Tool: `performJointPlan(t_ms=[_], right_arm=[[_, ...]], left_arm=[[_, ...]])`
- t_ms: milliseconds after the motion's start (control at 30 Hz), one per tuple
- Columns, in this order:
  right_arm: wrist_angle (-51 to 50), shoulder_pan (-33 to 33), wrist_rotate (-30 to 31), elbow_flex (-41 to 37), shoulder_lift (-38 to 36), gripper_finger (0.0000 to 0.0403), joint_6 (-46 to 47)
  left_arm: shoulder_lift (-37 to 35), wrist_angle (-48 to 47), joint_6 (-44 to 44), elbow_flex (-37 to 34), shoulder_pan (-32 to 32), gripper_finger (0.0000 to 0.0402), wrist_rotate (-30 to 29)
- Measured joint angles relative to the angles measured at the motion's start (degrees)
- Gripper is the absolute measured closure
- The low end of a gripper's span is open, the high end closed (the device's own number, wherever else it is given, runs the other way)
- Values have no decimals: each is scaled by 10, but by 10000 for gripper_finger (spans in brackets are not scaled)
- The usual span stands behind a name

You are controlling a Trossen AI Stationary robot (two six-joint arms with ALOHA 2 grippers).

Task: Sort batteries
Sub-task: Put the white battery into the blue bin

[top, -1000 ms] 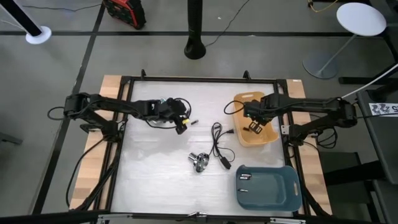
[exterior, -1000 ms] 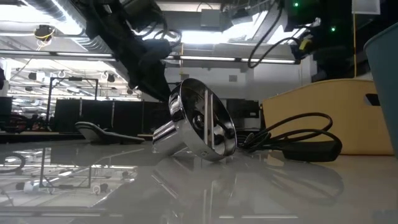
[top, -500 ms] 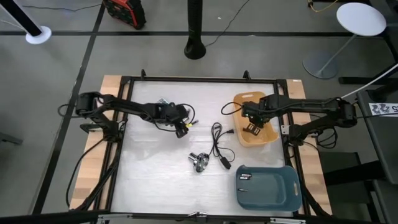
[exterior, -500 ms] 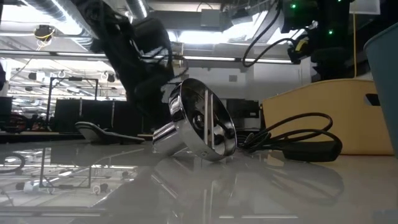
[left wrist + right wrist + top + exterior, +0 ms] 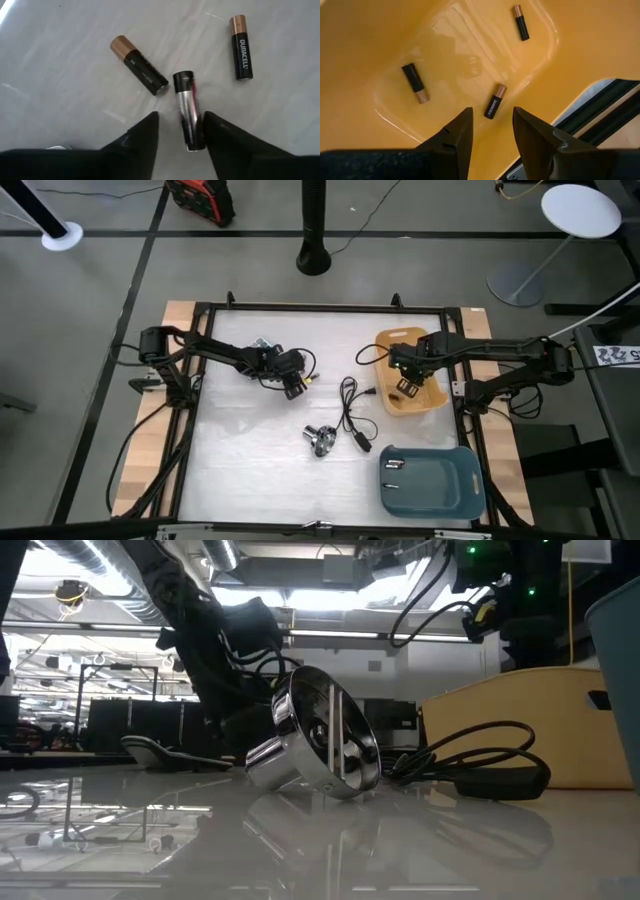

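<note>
Silver and black, one battery (image 5: 188,110) lies between the spread fingers of the left gripper (image 5: 179,131), which hangs low over the white table (image 5: 250,450) just left of its centre, seemingly lined up to pinch it. Two copper-capped batteries (image 5: 139,65) lie just beside it. The right gripper (image 5: 491,131), fingers parted and empty, hovers over the yellow tray (image 5: 432,402) at far right, where three batteries (image 5: 495,101) lie sorted. A blue tray (image 5: 452,490) near right holds more
</note>
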Motion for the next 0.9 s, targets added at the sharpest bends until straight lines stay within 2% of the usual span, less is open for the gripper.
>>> performJointPlan(t_ms=[233, 367, 500, 667, 900], right_arm=[[0, 0, 0, 0, 0, 265, -28], [0, 0, 0, 0, 0, 265, -31], [-1, 0, 0, 0, 0, 265, -56], [-2, 0, 0, 0, 0, 265, -89], [-2, 0, 1, 1, 0, 265, -147]], left_arm=[[-10, -1, -3, -1, -17, 366, 0], [-13, -8, -22, 2, -25, 367, 11], [-12, -11, -32, 29, -36, 363, 64], [-12, -9, -29, 87, -56, 362, 110], [-13, -4, -6, 182, -95, 360, 130]])
